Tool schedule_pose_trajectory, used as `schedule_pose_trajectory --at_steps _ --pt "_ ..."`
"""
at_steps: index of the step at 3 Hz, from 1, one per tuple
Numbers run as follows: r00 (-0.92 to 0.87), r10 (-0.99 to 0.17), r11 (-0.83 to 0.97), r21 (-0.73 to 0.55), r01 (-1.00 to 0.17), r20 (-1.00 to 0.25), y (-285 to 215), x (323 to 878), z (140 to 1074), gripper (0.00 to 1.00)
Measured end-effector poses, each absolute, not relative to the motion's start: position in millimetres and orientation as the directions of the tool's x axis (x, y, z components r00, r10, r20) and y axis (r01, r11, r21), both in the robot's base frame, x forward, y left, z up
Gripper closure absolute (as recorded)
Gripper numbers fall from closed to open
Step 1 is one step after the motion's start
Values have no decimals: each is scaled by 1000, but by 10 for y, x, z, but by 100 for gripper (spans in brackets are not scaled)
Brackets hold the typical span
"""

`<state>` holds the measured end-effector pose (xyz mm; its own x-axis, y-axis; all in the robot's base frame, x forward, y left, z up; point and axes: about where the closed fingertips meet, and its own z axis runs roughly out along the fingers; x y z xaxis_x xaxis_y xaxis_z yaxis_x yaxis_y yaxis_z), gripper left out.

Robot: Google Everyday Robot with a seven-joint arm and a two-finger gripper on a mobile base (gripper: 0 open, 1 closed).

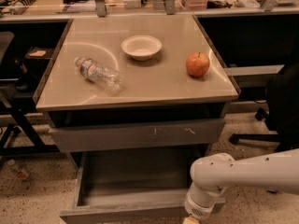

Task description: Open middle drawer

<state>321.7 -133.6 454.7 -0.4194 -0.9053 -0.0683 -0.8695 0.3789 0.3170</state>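
The middle drawer (133, 185) stands pulled out below the tabletop, its shallow grey tray open to view and its plain front panel (117, 213) near the bottom edge of the camera view. My white arm (243, 171) reaches in from the right. My gripper (190, 220) hangs from the wrist at the drawer's front right corner, mostly cut off by the bottom edge. Above the open drawer sits a wider grey drawer front with pale scratch marks (135, 134), which is shut.
On the beige tabletop (154, 83) lie a clear plastic bottle (98, 73), a white bowl (141, 46) and a red apple (197, 64). A black office chair (280, 106) stands at the right. A dark table leg frame (18, 120) stands at the left.
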Motion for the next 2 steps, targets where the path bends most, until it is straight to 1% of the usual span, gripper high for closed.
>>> schedule_pose_trajectory --at_steps 2 --pt "-418 -903 366 332 -869 -98 -1238 3445 4516 0"
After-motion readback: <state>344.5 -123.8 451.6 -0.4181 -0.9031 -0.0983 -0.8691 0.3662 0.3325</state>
